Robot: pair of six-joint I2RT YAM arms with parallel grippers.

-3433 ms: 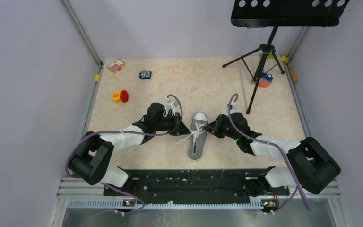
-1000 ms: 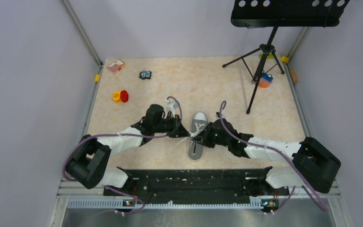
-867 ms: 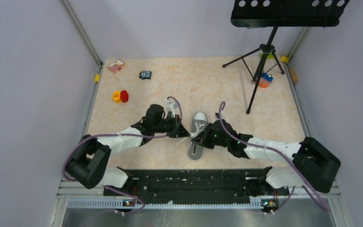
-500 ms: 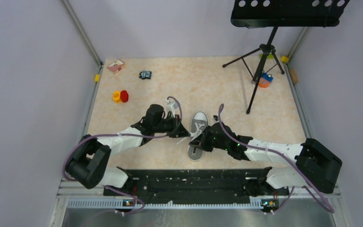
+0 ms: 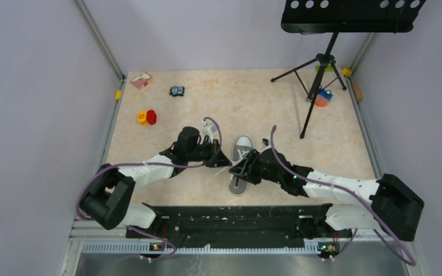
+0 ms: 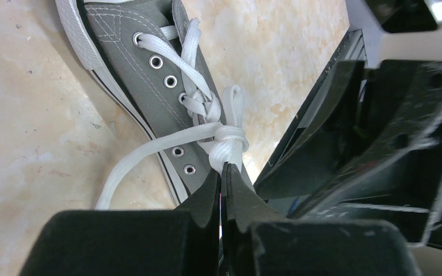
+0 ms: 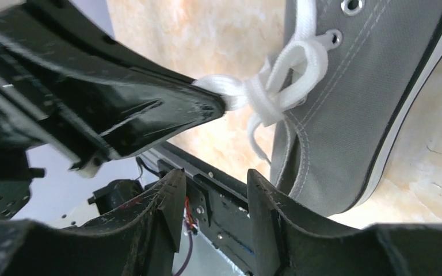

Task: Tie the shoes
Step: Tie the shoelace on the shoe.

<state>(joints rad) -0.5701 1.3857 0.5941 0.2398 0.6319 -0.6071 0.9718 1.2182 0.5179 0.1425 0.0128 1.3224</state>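
The grey shoe [image 5: 242,150] lies mid-table with its white toe cap pointing away from the arm bases. Its white laces [image 6: 198,106] are drawn into a knot [image 6: 228,138] beside the eyelets. My left gripper [image 6: 223,168] is shut on the lace just below that knot, on the shoe's left side [image 5: 223,163]. In the right wrist view the knot [image 7: 276,86] hangs off the left gripper's tip [image 7: 204,106]. Below it my right gripper [image 7: 216,175] stands open with nothing between its fingers. From above, the right gripper [image 5: 239,171] sits over the shoe's heel half.
A music stand's tripod [image 5: 321,69] stands at the back right, an orange object [image 5: 322,98] by its leg. Red and yellow pieces [image 5: 147,117], a small box [image 5: 141,80] and a dark toy [image 5: 176,90] lie back left. A black rail [image 5: 230,221] runs along the near edge.
My right gripper has opened and let go of the lace, and its arm has slid slightly toward the near left over the shoe. The left gripper has kept its hold and place.
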